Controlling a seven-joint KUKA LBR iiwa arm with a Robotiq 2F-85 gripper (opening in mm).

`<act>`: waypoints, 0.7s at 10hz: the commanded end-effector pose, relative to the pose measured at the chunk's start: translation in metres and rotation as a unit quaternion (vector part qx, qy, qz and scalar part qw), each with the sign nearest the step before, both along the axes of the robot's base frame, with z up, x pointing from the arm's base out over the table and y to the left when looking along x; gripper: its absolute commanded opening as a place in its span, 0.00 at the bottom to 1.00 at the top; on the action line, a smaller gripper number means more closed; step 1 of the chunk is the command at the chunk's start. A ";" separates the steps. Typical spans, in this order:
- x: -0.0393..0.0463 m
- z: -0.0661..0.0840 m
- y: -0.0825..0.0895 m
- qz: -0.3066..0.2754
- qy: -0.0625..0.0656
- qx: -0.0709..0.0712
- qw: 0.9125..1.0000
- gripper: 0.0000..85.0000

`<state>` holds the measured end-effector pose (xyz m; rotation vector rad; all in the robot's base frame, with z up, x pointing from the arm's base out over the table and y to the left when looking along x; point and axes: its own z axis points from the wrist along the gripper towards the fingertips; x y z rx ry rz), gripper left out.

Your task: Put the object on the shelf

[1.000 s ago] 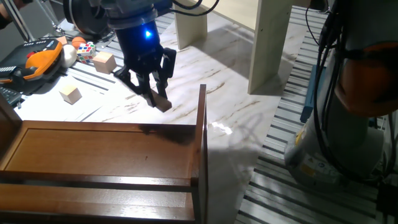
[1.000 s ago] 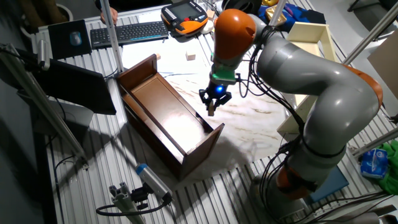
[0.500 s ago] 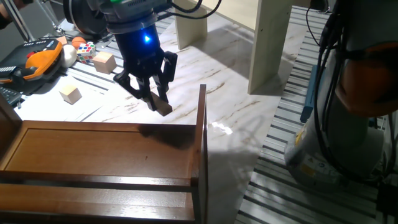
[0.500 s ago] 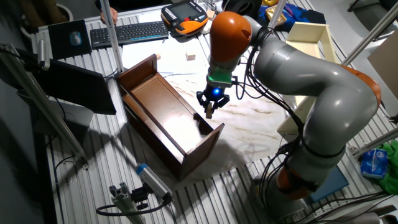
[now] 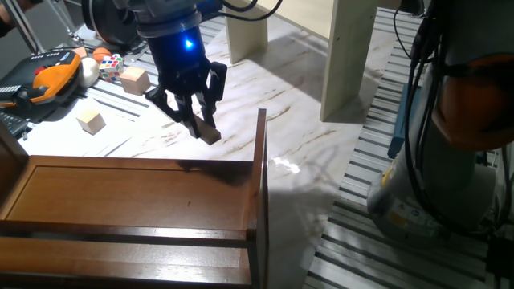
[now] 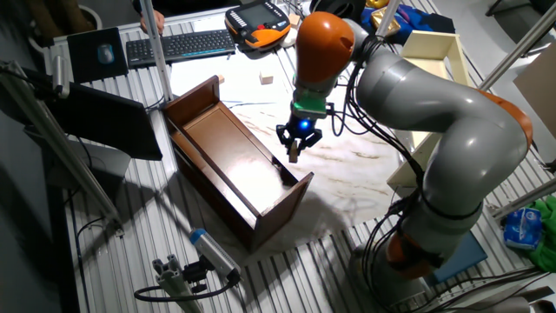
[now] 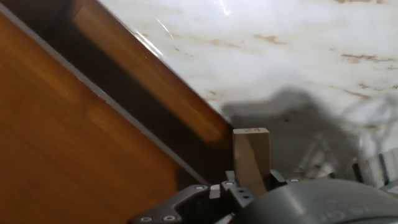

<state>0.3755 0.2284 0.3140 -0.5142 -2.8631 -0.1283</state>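
My gripper (image 5: 198, 128) is shut on the object (image 5: 210, 134), a small flat oblong block of light tan wood that hangs end-down from the fingers. It hovers above the marble tabletop, just beyond the back edge of the dark reddish-brown shelf (image 5: 136, 197). In the other fixed view the gripper (image 6: 296, 152) with the object (image 6: 294, 157) is beside the shelf (image 6: 228, 159), near its upright side panel. In the hand view the object (image 7: 251, 159) sticks out between the fingers, over the marble right next to the shelf's edge (image 7: 93, 124).
Two light wooden cubes (image 5: 91, 121) (image 5: 136, 80) lie on the table's far left, with a Rubik's cube (image 5: 112, 66) and an orange pendant (image 5: 48, 72) behind. Pale cream legs (image 5: 349, 56) stand at the back. The shelf's upright panel (image 5: 261, 193) rises near the gripper.
The gripper with the object dipped a little toward the shelf half a second ago and is now back about where it was a second ago. The grip is unchanged.
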 end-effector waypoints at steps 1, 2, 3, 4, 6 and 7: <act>0.0002 0.000 0.000 0.020 -0.007 -0.008 1.000 0.00; 0.0002 0.000 0.000 0.041 -0.017 -0.018 0.999 0.00; 0.0002 0.000 0.000 0.076 -0.029 -0.005 0.997 0.00; 0.0002 0.000 0.000 0.108 -0.032 0.011 0.994 0.00; 0.0002 0.000 0.000 0.138 -0.052 0.021 0.989 0.00; 0.0002 0.000 0.000 0.141 -0.057 0.028 0.988 0.00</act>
